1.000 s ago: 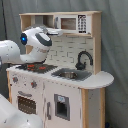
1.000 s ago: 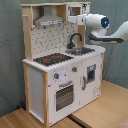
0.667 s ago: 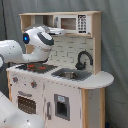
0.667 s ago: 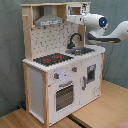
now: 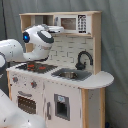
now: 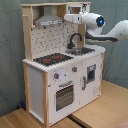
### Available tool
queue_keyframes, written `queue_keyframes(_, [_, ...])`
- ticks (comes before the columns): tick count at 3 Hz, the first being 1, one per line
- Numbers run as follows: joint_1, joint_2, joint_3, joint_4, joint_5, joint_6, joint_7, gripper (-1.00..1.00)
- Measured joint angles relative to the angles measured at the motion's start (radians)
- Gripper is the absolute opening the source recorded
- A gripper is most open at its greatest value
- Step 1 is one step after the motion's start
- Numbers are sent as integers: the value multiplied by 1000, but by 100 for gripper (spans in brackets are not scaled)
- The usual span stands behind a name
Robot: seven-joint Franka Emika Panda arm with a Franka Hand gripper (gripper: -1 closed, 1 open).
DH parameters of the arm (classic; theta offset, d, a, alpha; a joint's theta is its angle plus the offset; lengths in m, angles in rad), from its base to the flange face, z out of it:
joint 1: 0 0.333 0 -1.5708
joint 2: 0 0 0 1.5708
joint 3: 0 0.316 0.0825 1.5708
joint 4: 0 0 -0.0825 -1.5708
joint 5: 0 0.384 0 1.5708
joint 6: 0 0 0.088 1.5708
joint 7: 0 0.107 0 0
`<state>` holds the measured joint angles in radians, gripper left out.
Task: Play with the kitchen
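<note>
Arm has barely moved since a second ago: the gripper end (image 5: 56, 29) was already up at the top shelf, next to the microwave (image 5: 74, 22). Nothing else has shifted.

The kitchen (image 5: 60, 95) stands upright, filling the middle of both exterior views, on a wooden table (image 6: 100, 112) seen in the second exterior view. Hob (image 5: 36, 66), sink (image 5: 70, 75), black faucet (image 5: 84, 59), oven door (image 6: 64, 95) all in place and shut.

Step in hand, likely: reaching for the microwave door or the shelf gap beside it. To do it well: come in slow and level, keep the tool tip clear of the grey hood (image 6: 47, 21) and the shelf's wooden edge, and aim for the door's handle side, not the panel face. The toy is light, so a hard push could slide or tip it; pull gently along the hinge arc.

Pose: forearm comes in from the first exterior view's left, the round wrist housing with its blue light (image 5: 40, 39) is above the hob, and the last link points roughly horizontal toward the upper compartment. Tip appears close to or touching the microwave's side, hard to say which. Jaws: cannot tell whether spread or pressed together; they're hidden against the shelf.
</note>
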<state>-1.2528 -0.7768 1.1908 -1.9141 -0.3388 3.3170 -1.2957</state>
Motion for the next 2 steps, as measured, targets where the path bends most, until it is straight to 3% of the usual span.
queue_keyframes(1, [0, 0, 0, 0, 0, 0, 0, -100])
queue_keyframes(2, [84, 2, -61, -55, 0, -3, 20, -100])
